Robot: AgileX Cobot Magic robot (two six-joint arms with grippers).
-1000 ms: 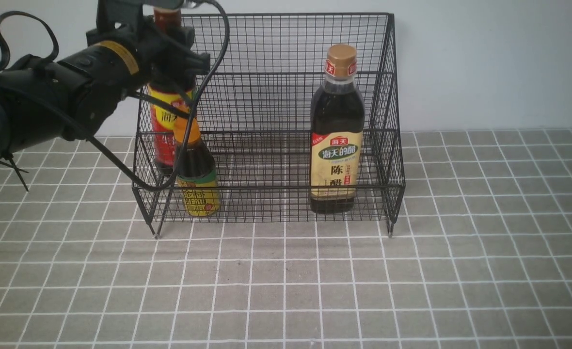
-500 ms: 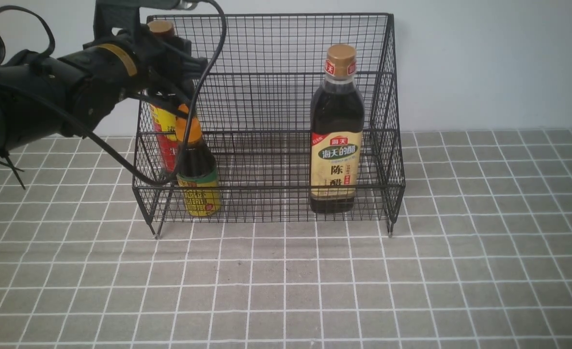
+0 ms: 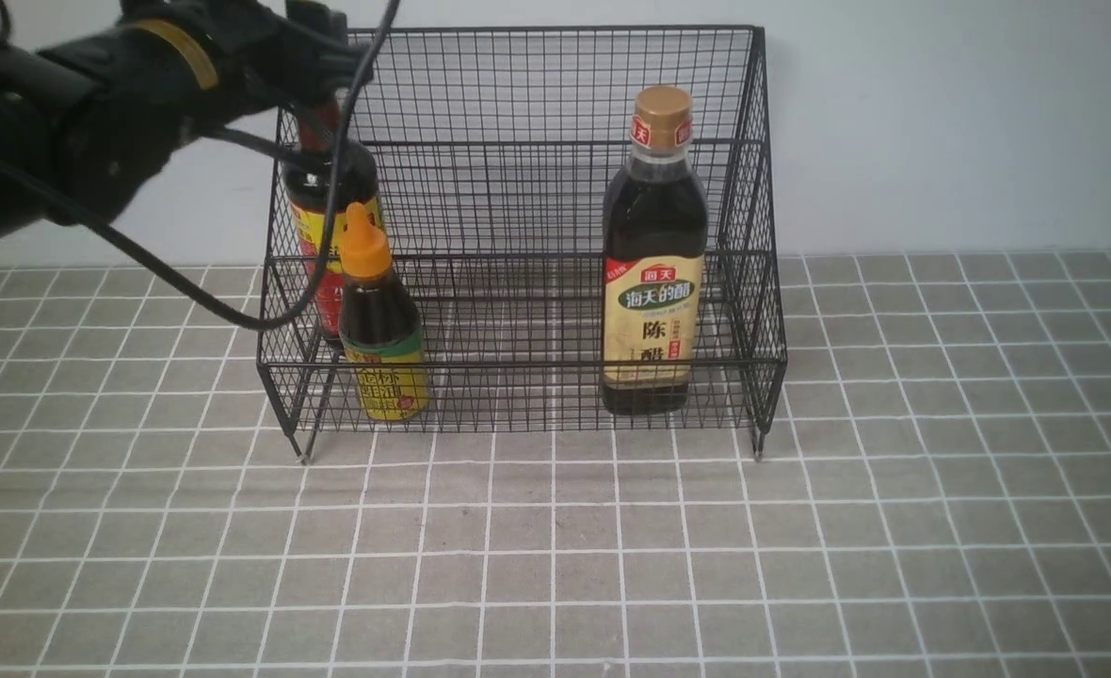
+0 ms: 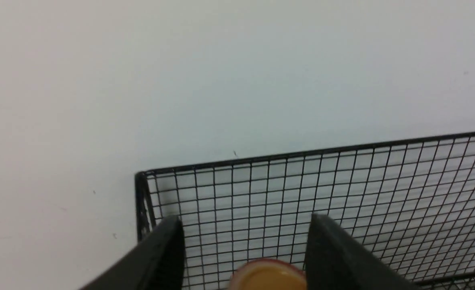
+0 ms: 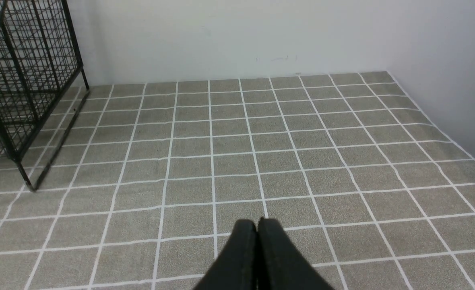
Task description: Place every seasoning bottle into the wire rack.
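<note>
Even, diffuse light on bench (image 3: 555, 556), shadows faint. Left wrist view: fingers (image 4: 167, 251) soft, out of focus.

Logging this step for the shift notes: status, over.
Left fingers open around tall bottle's cap. Right fingers shut, empty. All three seasoning bottles in wire rack. Short bottle stands before tall one.

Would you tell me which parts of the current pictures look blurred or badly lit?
Left wrist view: left gripper's fingertips soft, mesh crisper; right wrist view: right gripper's fingertips dark, little detail; front view: even light, label on the tan-capped bottle readable.
</note>
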